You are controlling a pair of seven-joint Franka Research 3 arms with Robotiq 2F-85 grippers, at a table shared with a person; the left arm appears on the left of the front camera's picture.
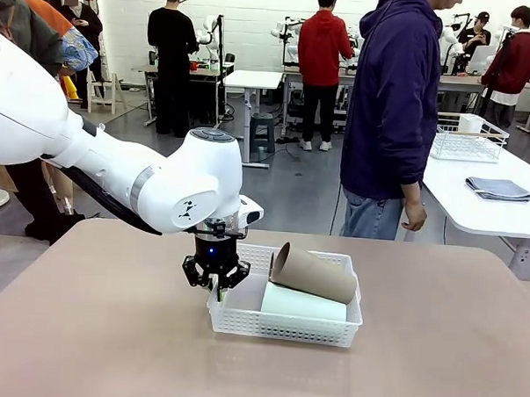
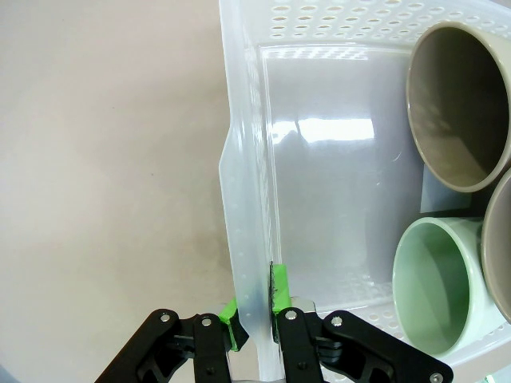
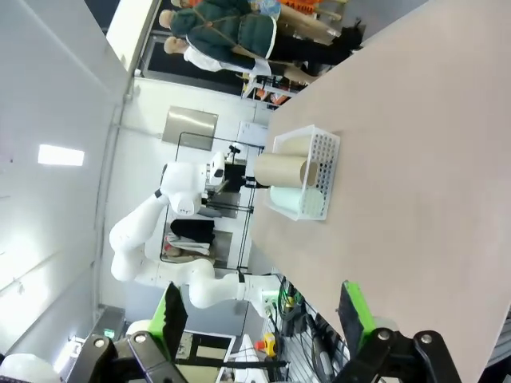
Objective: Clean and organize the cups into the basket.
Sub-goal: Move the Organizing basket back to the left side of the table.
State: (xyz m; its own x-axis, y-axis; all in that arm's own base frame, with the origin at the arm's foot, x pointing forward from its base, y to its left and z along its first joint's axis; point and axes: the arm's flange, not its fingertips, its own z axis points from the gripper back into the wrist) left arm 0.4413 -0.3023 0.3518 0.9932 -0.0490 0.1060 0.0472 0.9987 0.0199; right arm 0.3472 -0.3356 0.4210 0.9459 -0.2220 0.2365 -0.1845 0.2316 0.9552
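1. The tan table [image 1: 100, 341] before me spreads wide; its surface looks matte and smooth.
2. Across it, at the far edge, I see a person in a dark blue hooded top [image 1: 394, 99] and jeans, one hand [image 1: 414, 214] hanging down.
3. To the far right stands a white table [image 1: 485, 204].
4. On it lies a folded grey cloth [image 1: 499, 188].
5. Farther back on that table sits a white wire basket [image 1: 468, 141].
6. Far behind, I see a person in red [image 1: 324, 60] and a person in black [image 1: 172, 54] at workbenches.
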